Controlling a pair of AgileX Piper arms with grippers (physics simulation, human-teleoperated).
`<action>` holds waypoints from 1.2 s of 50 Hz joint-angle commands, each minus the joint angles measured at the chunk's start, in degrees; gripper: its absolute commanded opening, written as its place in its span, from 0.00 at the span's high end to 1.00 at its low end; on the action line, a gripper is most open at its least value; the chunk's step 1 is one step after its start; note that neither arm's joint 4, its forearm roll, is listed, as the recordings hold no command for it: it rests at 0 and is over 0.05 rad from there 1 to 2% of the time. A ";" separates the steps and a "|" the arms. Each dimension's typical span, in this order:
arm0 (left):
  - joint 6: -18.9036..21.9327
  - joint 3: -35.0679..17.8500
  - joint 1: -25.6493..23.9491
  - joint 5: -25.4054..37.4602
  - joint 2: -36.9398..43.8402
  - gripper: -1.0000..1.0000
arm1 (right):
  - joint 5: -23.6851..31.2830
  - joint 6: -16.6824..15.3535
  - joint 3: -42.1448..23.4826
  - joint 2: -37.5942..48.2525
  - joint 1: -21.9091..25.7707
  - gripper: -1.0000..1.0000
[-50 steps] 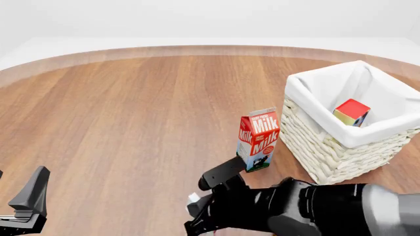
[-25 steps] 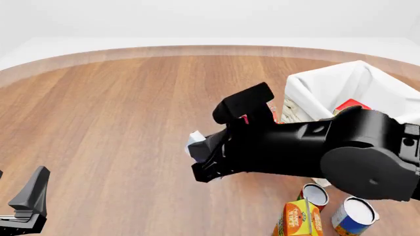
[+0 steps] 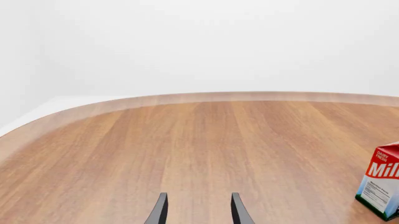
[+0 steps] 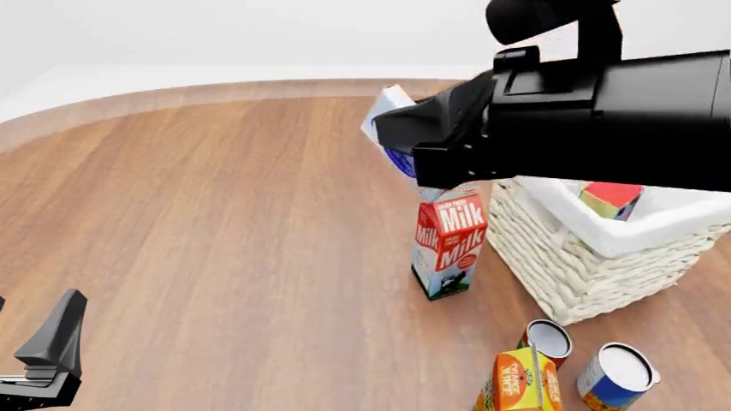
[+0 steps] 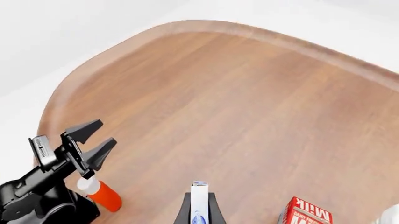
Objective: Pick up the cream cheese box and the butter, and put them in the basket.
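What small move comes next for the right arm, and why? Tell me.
Probably carry the cream cheese box rightward, over the basket. The right end effector is shut on the box and holds it high above the milk carton, left of the basket's opening. The butter already lies inside, so only this box remains to drop in.

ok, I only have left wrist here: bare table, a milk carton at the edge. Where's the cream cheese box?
Observer: Off the table. The right gripper has the cream cheese box clamped, up above the milk carton.
Operator: Butter?
Observer: The butter is inside the basket already, tilted against the liner.
Operator: Anything else around the basket?
Observer: On the near side, two round cans and a juice carton.
Operator: Left gripper?
Observer: The left gripper is open, holding nothing, parked low at the near left.
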 commanded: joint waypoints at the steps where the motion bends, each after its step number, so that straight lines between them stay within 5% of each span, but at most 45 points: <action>1: 0.00 0.00 0.00 0.00 0.00 0.00 | 1.94 -2.53 -1.83 -4.64 -5.29 1.00; 11: 0.00 0.00 0.00 0.00 0.00 0.00 | 3.59 -3.54 -1.69 -9.53 -10.15 1.00; 20: 0.00 0.00 0.00 0.00 0.00 0.00 | 4.34 -4.59 -0.76 -16.02 -20.88 1.00; 60: 0.00 0.00 0.00 0.00 0.00 0.00 | -1.42 -1.85 5.35 -20.89 -37.03 1.00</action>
